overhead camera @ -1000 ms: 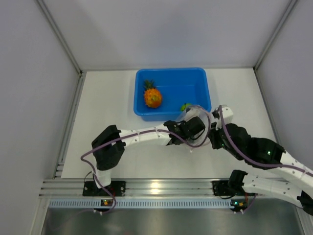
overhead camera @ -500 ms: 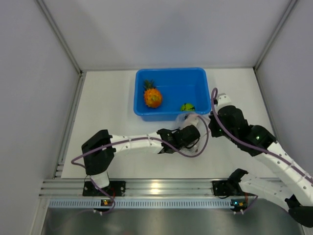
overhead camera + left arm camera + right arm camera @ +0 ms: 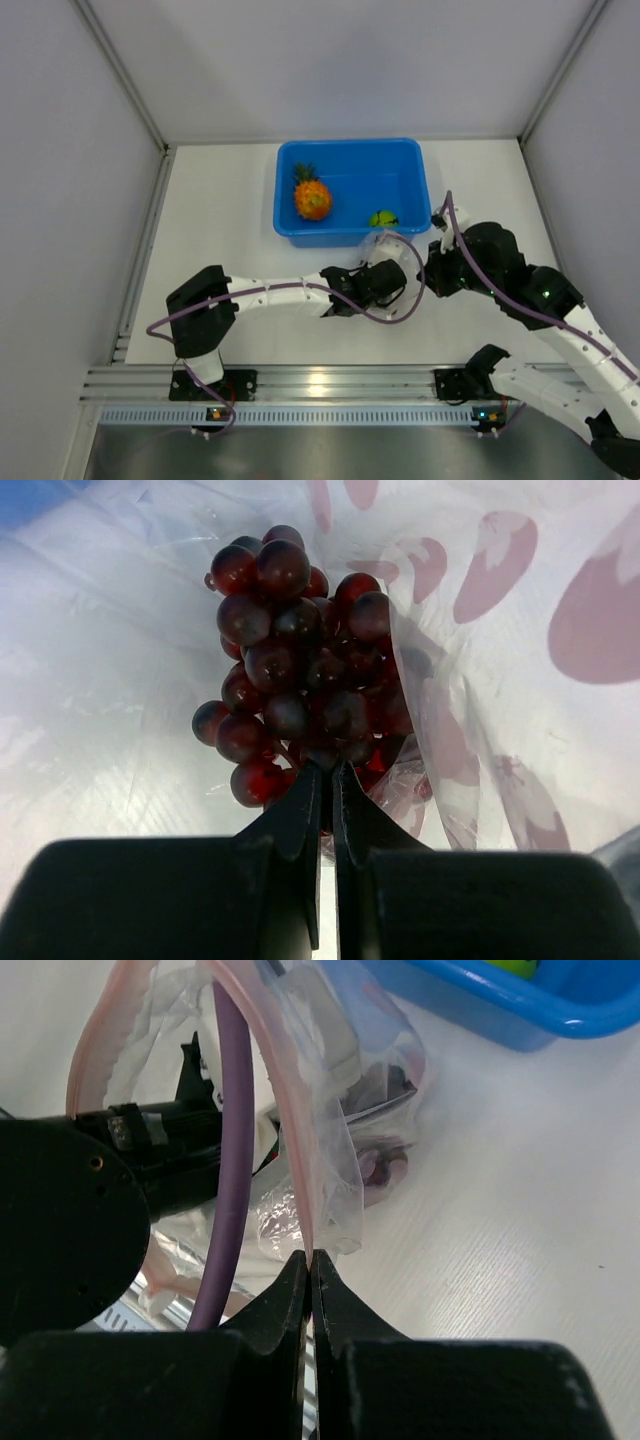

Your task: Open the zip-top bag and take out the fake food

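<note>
left gripper (image 3: 322, 770) sat inside zip-top bag (image 3: 335, 1175), jaws clenched on grape bunch (image 3: 300, 670) lying at their 12 o'clock; right gripper (image 3: 309, 1260) pinched the bag's rim.

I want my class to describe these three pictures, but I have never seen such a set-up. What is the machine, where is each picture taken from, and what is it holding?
It is a pair of robot arms bolted to the near edge of a table, each ending in a two-finger gripper. The wide picture looks down from above and behind them. The other two come from small cameras on the wrists, so each shows its own dark fingers at the bottom. On the table stands a blue tub holding a toy pineapple and a green fruit. In front of it is a clear zip-top bag. The right gripper is shut on the bag's pink zip strip. The left gripper is inside the bag, shut, it seems, on the foot of a dark grape bunch.
</note>
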{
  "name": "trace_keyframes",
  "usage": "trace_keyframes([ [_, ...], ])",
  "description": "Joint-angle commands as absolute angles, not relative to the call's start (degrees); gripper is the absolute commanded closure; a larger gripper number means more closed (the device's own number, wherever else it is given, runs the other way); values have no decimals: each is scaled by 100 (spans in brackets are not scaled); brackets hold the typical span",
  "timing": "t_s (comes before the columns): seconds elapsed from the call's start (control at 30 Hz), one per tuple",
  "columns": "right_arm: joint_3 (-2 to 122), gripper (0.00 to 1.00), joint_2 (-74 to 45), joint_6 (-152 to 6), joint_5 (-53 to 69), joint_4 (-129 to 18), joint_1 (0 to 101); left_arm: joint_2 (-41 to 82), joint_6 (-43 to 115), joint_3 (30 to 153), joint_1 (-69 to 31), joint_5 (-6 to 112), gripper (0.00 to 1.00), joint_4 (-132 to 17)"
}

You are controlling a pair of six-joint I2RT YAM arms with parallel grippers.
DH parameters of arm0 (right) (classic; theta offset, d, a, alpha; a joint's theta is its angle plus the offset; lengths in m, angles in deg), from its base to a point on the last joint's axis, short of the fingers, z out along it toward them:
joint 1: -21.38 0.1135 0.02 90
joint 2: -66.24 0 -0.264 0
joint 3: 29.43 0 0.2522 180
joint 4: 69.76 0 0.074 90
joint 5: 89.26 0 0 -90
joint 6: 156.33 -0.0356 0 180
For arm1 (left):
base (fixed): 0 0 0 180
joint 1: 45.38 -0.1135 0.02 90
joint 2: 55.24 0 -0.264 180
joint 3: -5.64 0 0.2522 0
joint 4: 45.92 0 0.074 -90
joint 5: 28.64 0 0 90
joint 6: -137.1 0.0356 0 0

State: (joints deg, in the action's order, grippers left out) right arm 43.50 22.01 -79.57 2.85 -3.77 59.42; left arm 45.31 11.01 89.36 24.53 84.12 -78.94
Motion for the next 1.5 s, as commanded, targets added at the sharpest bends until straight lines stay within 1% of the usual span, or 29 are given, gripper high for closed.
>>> trace_keyframes([
  [0.0,4173,100,2571,-7829,679,-2,5865,4267,1317,9042,2476,8930,95,-7550],
  [0.03,4137,100,2633,-7811,872,68,5865,4275,1326,9077,2484,8974,89,-7558],
  [0.1,4084,100,2773,-7723,961,182,5873,4311,1361,9156,2484,9141,88,-7567],
  [0.13,4023,100,2826,-7688,953,305,5873,4328,1370,9191,2476,9220,89,-7628],
  [0.2,3909,100,2976,-7697,900,350,5873,4425,1388,9332,2476,9395,99,-7760],
  [0.3,3820,100,3020,-7758,803,403,5882,4478,1405,9394,2484,9493,100,-7866],
  [0.33,3829,100,3029,-7802,681,385,5873,4486,1414,9394,2484,9502,95,-7883],
  [0.4,3855,100,3134,-8003,549,132,5873,4521,1397,9402,2476,9476,92,-7866],
  [0.47,3847,100,3387,-8231,557,-411,5873,4609,1371,9411,2467,9309,86,-7848],
  [0.53,3882,100,3486,-8347,932,-747,5873,4714,1327,9472,2458,9186,83,-7848],
  [0.6,4004,100,3398,-8417,1450,-959,5873,4873,1274,9516,2458,9124,82,-7848],
  [0.7,4031,100,3205,-8409,1840,-1126,5873,5092,1195,9630,2432,8843,65,-7822],
  [0.73,4023,100,3187,-8365,1866,-1118,5882,5206,1195,9674,2414,8808,57,-7822],
  [0.83,4005,100,3143,-8312,1665,-978,5873,5373,1090,9824,2388,8746,50,-7822],
  [0.87,3953,100,3187,-8312,1612,-942,5873,5383,1046,9842,2362,8711,49,-7831],
  [1.0,3786,100,3266,-8286,1419,-766,5873,5400,791,9903,2282,8912,38,-7822],
  [1.1,3567,100,3363,-8320,1584,-775,5873,5435,554,10008,2212,9132,35,-7796],
  [1.13,3505,100,3406,-8373,1629,-810,5873,5479,527,10044,2177,9167,32,-7761],
  [1.47,3021,100,3925,-8593,1937,-854,5873,6428,342,10624,2054,9335,23,-7620],
])
